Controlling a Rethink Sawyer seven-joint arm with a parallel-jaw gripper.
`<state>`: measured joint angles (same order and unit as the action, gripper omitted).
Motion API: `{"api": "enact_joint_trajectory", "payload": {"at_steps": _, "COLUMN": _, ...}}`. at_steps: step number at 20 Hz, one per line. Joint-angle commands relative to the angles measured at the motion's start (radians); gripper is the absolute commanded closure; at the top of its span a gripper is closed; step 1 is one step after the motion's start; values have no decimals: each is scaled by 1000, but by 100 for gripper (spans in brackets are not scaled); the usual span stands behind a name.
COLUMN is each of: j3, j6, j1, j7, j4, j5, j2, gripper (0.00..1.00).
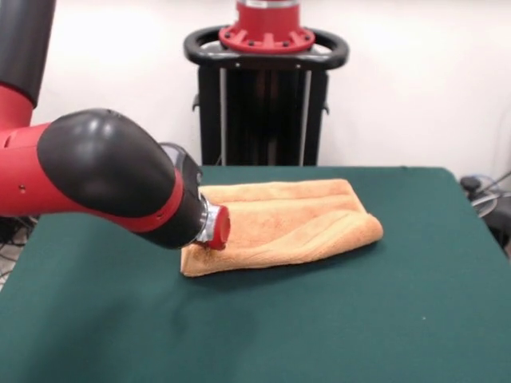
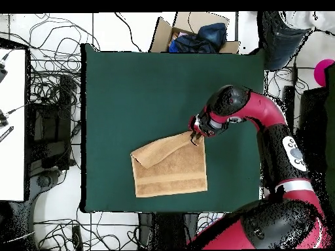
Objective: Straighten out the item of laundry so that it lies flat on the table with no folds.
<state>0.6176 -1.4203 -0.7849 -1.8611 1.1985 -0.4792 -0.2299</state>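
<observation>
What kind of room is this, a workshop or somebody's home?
Most likely a robotics lab: a red and black arm on a pedestal works at a green table, with cables tangled over the floor.

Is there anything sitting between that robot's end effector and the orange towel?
Nothing visible does. The end effector is already at one corner of the folded towel, and the green table around it shows no other objects.

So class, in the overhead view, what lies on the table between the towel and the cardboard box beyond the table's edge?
Only bare green table lies between the towel and the cardboard box.
</observation>
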Motion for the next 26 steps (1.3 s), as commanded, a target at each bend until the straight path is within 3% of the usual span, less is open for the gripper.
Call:
{"api": "enact_joint_trajectory", "payload": {"at_steps": 1, "j3": 37, "j6": 12, "j1": 3, "j7": 261, "j4": -78, "j5": -10, "j2": 28, "gripper": 100}}
{"api": "enact_joint_trajectory", "payload": {"at_steps": 19, "j3": 146, "j6": 288, "j1": -111, "j7": 425, "j4": -24, "j5": 86, "j2": 167, "gripper": 100}}
{"api": "enact_joint_trajectory", "payload": {"at_steps": 26, "j3": 167, "j6": 310, "j1": -123, "j7": 465, "j4": -47, "j5": 80, "j2": 204, "gripper": 100}}
